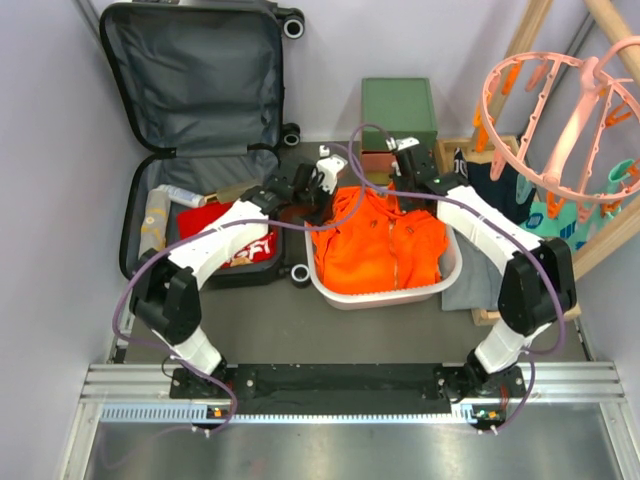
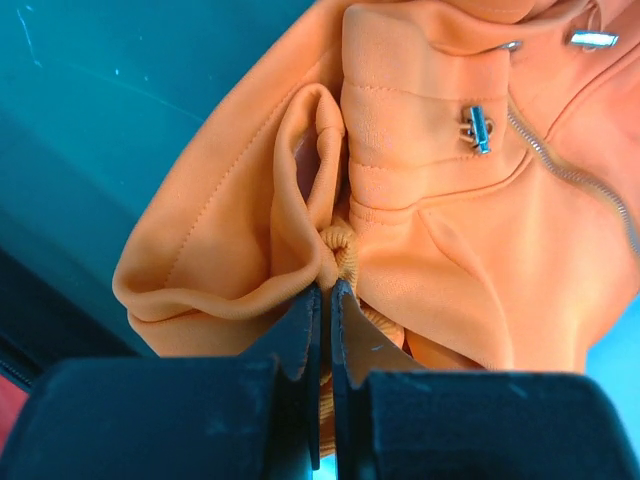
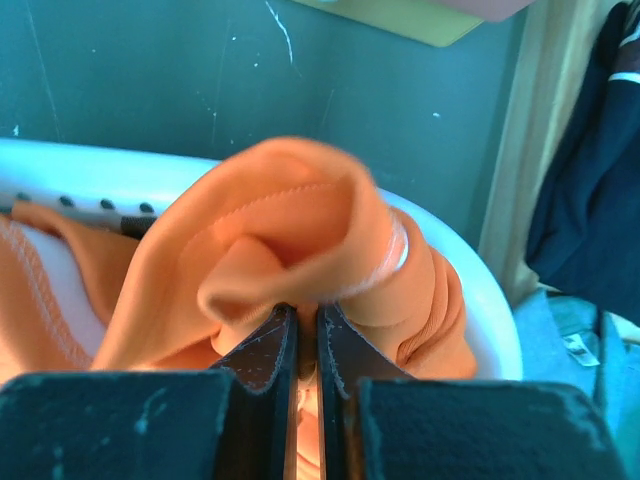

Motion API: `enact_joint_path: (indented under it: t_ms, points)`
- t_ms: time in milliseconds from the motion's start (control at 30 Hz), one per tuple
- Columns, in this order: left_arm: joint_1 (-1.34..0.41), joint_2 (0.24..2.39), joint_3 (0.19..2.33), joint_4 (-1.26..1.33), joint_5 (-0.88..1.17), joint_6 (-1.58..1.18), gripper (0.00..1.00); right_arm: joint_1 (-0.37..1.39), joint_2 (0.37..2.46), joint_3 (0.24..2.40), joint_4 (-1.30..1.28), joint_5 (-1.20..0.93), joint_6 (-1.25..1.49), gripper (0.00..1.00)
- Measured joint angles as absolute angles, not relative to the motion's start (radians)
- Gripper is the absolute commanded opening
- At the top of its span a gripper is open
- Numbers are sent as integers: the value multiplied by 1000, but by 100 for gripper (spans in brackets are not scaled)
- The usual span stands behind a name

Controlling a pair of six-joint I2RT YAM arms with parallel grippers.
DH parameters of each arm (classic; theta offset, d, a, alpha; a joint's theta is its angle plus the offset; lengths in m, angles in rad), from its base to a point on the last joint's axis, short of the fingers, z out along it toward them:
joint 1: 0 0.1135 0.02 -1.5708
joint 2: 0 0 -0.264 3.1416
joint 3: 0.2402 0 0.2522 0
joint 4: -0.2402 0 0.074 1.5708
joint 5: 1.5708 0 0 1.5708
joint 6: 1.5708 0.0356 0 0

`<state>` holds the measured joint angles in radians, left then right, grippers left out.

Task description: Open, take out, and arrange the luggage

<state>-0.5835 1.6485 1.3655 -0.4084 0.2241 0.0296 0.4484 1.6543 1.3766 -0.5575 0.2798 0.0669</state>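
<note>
Clamped on the orange jacket (image 1: 385,240) with left fingers (image 2: 300,340) and right fingers (image 3: 265,350) alike (over the white basket (image 1: 322,282)), beside the open luggage (image 1: 190,75).

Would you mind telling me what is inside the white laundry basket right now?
An orange zip-up garment fills the basket; the left gripper and right gripper pinch it. Anything beneath is hidden.
</note>
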Motion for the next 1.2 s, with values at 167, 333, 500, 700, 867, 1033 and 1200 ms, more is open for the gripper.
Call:
enact_joint_path:
  t_ms: [167, 333, 500, 700, 867, 1033, 1200]
  points:
    - [-593, 1689, 1357, -391, 170, 61, 0, 448, 1720, 1377, -546, 275, 89, 0]
    - [-611, 1741, 1357, -374, 97, 86, 0, 446, 1772, 1377, -548, 274, 102, 0]
    - [-624, 1781, 1374, -357, 15, 107, 0, 440, 1778, 1376, -541, 262, 107, 0]
    - [-624, 1805, 1411, -383, -35, 126, 4, 440, 1780, 1398, -552, 253, 95, 27]
    - [-619, 1811, 1479, -467, -16, 131, 34, 450, 1753, 1419, -587, 256, 69, 46]
    - [-613, 1776, 1515, -509, 38, 126, 36, 476, 1658, 1449, -660, 285, 54, 43]
    - [-612, 1691, 1519, -510, 132, 125, 31, 482, 1552, 1447, -732, 297, 89, 18]
